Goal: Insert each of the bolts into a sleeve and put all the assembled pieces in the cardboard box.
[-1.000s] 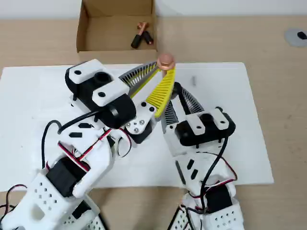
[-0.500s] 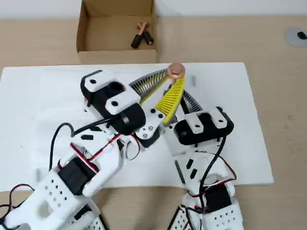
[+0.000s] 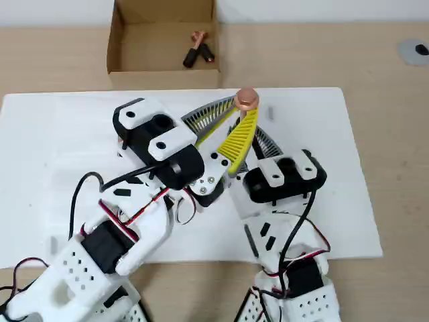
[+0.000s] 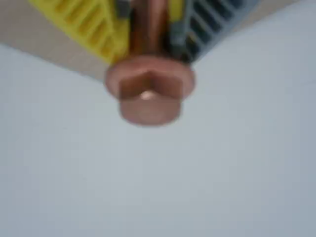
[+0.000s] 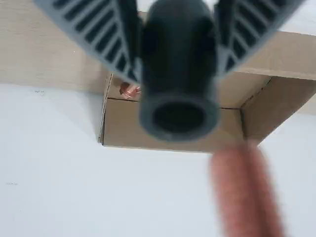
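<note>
High view: cardboard box (image 3: 120,40) at the counter's (image 3: 389,100) far edge already holds assembled bolt-and-sleeve pieces (image 3: 196,52), count unclear. Left claw (image 3: 241,106) is clamped on a copper bolt (image 3: 247,99) above the white mat (image 3: 53,134).
Left wrist view: bolt shank pinched, no sleeve on it.
Right wrist view: right claw (image 5: 178,34) grips a black sleeve (image 5: 180,98), with the bolt just beside its mouth — insertion and boxing left.

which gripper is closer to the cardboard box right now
Left. The left gripper, holding the bolt, is just off a front corner of the cardboard box; the right gripper, holding the sleeve, sits farther back.
</note>
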{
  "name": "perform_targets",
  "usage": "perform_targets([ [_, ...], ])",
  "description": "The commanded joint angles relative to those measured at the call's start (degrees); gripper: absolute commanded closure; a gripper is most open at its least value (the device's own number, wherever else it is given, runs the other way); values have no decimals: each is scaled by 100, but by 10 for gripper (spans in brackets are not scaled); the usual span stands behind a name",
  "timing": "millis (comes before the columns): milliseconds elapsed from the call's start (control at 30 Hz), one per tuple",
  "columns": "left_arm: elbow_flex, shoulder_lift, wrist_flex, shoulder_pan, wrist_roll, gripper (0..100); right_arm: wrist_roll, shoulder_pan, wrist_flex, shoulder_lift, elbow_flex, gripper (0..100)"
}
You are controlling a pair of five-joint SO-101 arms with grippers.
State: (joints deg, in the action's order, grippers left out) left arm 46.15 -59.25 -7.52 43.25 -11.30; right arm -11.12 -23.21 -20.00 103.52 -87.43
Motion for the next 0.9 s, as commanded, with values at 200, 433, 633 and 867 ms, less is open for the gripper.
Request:
perform_targets([
  [200,-35,-4,185,18,-44,995,-44,66,149,655,215,989],
  [433,-35,4,185,18,-325,995,-44,66,149,655,215,989],
  [633,-35,549,668,-378,-290,995,-44,66,149,655,215,989],
  [867,-44,725,879,-387,-281,995,-44,66,149,655,215,989],
])
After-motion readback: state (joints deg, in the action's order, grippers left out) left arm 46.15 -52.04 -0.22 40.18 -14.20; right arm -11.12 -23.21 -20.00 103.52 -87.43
